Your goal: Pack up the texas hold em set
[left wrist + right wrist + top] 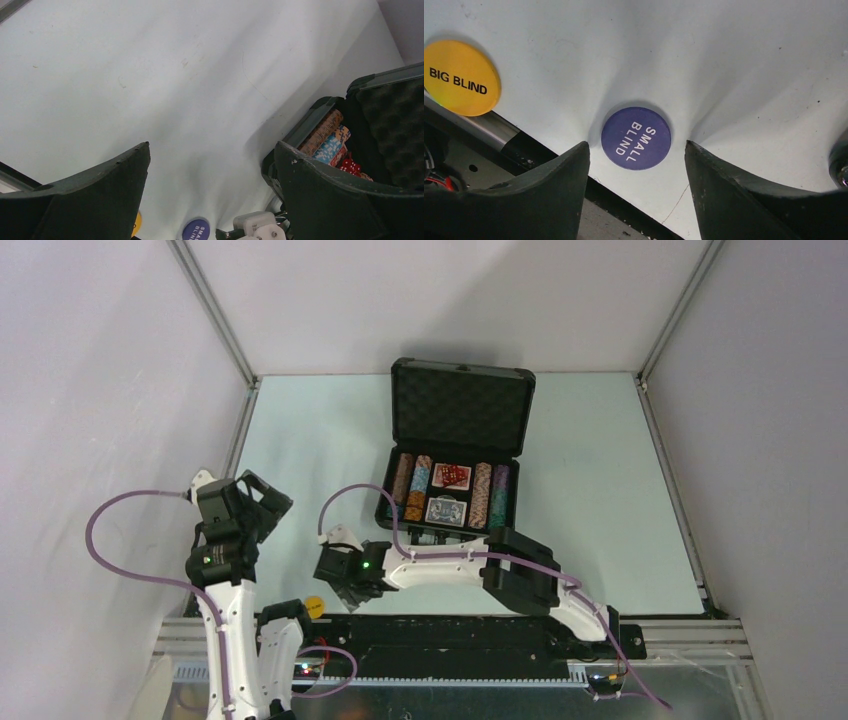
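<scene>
The black case [384,502] lies open at mid-table, its foam-lined lid [460,408] upright. It holds rows of striped chips [483,494], two card decks [446,511] and red dice [451,476]. A purple SMALL BLIND button [636,138] lies flat on the table near its front edge. My right gripper [636,144] is open just above it, one fingertip on each side, not touching it. A yellow BIG BLIND button [460,77] lies to its left, also seen in the top view [314,606]. My left gripper [268,498] is open and empty, raised left of the case.
The table's front edge and black base rail [450,632] run just in front of the buttons. In the left wrist view the case corner [320,107], chips [327,140], the purple button [196,230] and the right arm's white wrist camera [257,225] show. Grey walls enclose the table.
</scene>
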`<action>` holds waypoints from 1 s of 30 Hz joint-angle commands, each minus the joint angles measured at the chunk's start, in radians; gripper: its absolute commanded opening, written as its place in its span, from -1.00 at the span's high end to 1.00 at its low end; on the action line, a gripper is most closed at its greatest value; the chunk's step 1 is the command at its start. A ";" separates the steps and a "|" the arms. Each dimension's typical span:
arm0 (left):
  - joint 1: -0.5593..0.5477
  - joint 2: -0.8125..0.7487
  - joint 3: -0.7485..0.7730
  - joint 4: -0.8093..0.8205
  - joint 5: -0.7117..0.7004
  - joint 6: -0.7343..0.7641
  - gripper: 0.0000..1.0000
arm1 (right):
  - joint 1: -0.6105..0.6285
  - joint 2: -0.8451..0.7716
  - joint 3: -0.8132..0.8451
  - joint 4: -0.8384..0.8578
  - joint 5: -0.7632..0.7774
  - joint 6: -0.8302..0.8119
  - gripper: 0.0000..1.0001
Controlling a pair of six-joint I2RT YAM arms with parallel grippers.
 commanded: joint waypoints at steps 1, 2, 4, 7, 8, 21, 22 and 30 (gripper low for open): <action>-0.003 0.000 0.002 0.026 0.007 0.024 -0.97 | 0.002 0.034 0.026 -0.037 -0.020 0.009 -0.40; -0.002 0.001 0.002 0.027 0.008 0.024 -0.97 | 0.000 0.035 0.026 -0.043 -0.023 0.013 -0.37; -0.003 0.003 0.003 0.026 0.011 0.023 -0.97 | -0.001 0.037 0.020 -0.058 -0.026 0.024 -0.30; -0.002 0.004 0.006 0.026 0.012 0.025 -0.97 | -0.004 0.031 -0.001 -0.065 -0.019 0.037 -0.17; -0.004 0.004 0.006 0.026 0.012 0.026 -0.97 | -0.003 0.026 -0.006 -0.064 -0.015 0.038 -0.14; -0.004 0.009 0.008 0.025 0.010 0.027 -0.97 | -0.041 -0.030 -0.048 -0.012 0.046 -0.006 -0.42; -0.003 0.009 0.006 0.025 0.010 0.028 -0.97 | -0.043 -0.031 -0.047 -0.008 0.045 -0.010 -0.44; -0.003 0.007 0.004 0.025 0.007 0.028 -0.97 | -0.051 0.018 0.020 -0.008 0.022 -0.033 -0.33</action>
